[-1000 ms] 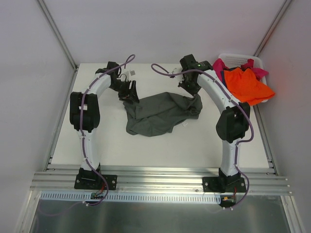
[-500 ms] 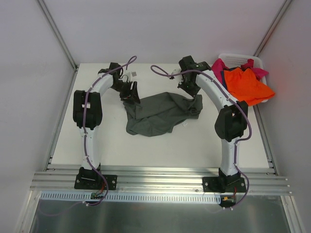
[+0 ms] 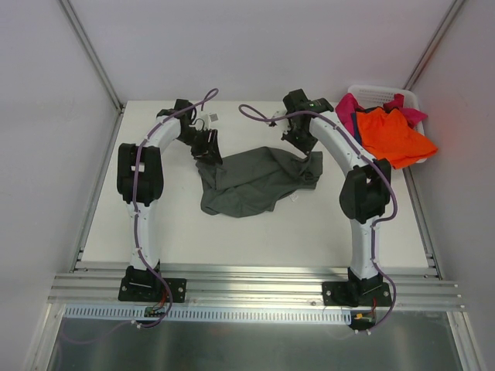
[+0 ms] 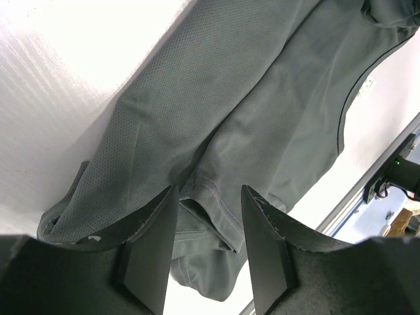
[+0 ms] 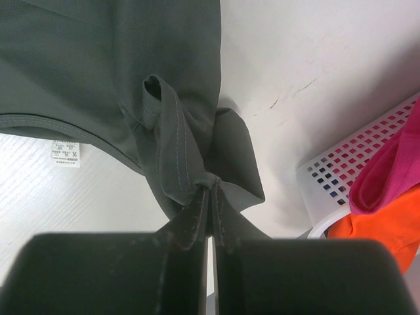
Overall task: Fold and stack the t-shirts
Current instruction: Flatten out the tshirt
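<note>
The dark grey-olive t-shirt [image 3: 247, 182] lies crumpled on the white table [image 3: 170, 224], mid-back. My left gripper [image 3: 207, 151] hovers over the shirt's far left corner. In the left wrist view this gripper [image 4: 209, 197] has its jaws apart, with a stitched hem fold of the shirt [image 4: 262, 98] between them. My right gripper [image 3: 309, 149] is at the shirt's far right corner. The right wrist view shows it [image 5: 210, 190] shut on a bunched pinch of the shirt [image 5: 98, 59]. An orange t-shirt [image 3: 394, 135] and a magenta-pink t-shirt [image 3: 349, 104] hang out of the basket.
The white plastic laundry basket [image 3: 371, 91] stands at the table's back right corner, close to my right arm; its perforated wall [image 5: 367, 151] shows in the right wrist view. A white care label [image 5: 65, 153] pokes out of the shirt's neckline. Grey walls close in the back and sides.
My left gripper's jaws have narrowed around the hem. Both arms have shifted only slightly; the right gripper stays shut on the shirt's corner.
</note>
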Robot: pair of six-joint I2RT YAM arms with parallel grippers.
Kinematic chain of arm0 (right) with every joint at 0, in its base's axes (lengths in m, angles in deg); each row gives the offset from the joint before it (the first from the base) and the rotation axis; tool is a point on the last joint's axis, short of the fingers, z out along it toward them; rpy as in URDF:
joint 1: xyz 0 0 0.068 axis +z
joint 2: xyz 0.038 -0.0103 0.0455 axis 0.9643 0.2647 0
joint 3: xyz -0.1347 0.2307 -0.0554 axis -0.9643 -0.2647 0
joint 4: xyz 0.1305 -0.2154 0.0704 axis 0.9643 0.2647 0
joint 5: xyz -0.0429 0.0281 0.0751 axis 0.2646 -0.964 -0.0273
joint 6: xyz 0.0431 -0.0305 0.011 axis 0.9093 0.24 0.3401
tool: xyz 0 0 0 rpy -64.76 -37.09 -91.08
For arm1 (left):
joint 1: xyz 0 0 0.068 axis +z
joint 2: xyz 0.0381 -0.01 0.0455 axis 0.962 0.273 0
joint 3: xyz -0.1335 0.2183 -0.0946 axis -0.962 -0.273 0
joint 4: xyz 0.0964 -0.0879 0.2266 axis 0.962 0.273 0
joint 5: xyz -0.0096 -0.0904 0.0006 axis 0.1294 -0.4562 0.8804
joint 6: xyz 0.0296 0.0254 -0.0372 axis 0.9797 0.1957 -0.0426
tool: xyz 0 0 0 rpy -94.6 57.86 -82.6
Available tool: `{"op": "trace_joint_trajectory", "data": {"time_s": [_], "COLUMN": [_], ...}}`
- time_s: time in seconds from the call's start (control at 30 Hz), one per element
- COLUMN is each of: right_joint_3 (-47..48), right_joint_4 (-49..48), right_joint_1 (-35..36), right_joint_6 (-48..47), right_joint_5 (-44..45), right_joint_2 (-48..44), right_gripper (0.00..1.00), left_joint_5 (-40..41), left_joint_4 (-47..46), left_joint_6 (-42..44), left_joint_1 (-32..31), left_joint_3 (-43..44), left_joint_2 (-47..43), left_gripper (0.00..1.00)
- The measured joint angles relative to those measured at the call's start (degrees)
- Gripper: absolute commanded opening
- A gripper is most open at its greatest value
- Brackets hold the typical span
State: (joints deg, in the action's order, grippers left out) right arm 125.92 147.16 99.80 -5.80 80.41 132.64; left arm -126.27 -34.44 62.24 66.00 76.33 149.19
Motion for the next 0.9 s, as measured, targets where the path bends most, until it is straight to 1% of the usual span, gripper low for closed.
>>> {"op": "trace_joint_trajectory", "data": {"time_s": [0.1, 0.23, 0.27, 0.43, 0.5, 0.57, 0.67, 0.7, 0.77, 0.83, 0.9], "right_joint_3": [0.5, 0.9, 0.9, 0.9, 0.9, 0.9, 0.9, 0.9, 0.9, 0.9, 0.9], "right_joint_4": [-0.1, -0.3, -0.4, -0.4, -0.5, -0.5, -0.5, -0.5, -0.5, -0.5, -0.5], "right_joint_1": [0.0, 0.0, 0.0, -0.2, -0.3, -0.4, -0.5, -0.5, -0.5, -0.5, -0.5], "right_joint_6": [0.0, 0.0, 0.0, 0.0, 0.0, 0.0, 0.0, 0.0, 0.0, 0.0, 0.0], "right_joint_5": [0.0, 0.0, 0.0, 0.0, 0.0, 0.0, 0.0, 0.0, 0.0, 0.1, 0.2], "right_joint_2": [0.2, 0.2, 0.2, 0.3, 0.4, 0.5, 0.7, 0.7, 0.8, 0.9, 0.9], "right_gripper": [0.00, 0.01, 0.01, 0.01, 0.01, 0.00, 0.01, 0.01, 0.01, 0.01, 0.00], "left_joint_5": [0.0, 0.0, 0.0, 0.0, 0.0, -0.1, 0.0, 0.0, 0.0, 0.1, 0.1], "left_joint_4": [0.0, 0.0, -0.1, 0.1, 0.2, 0.2, 0.2, 0.2, 0.1, 0.2, 0.2], "left_joint_6": [0.0, 0.0, 0.0, 0.0, 0.0, 0.0, -0.1, -0.1, 0.0, -0.1, -0.1], "left_joint_1": [0.0, 0.0, 0.0, 0.0, 0.0, 0.0, -0.1, -0.2, -0.3, -0.5, -0.5], "left_joint_3": [0.0, -0.6, -1.0, -3.0, -3.1, -3.1, -3.1, -3.1, -3.1, -3.1, -3.1], "left_joint_2": [0.1, 0.1, 0.1, 0.1, 0.2, 0.3, 0.4, 0.5, 0.8, 1.0, 1.0], "left_gripper": [0.39, 0.39, 0.36, 0.37, 0.35, 0.26, 0.15, 0.13, 0.12, 0.00, 0.00]}}
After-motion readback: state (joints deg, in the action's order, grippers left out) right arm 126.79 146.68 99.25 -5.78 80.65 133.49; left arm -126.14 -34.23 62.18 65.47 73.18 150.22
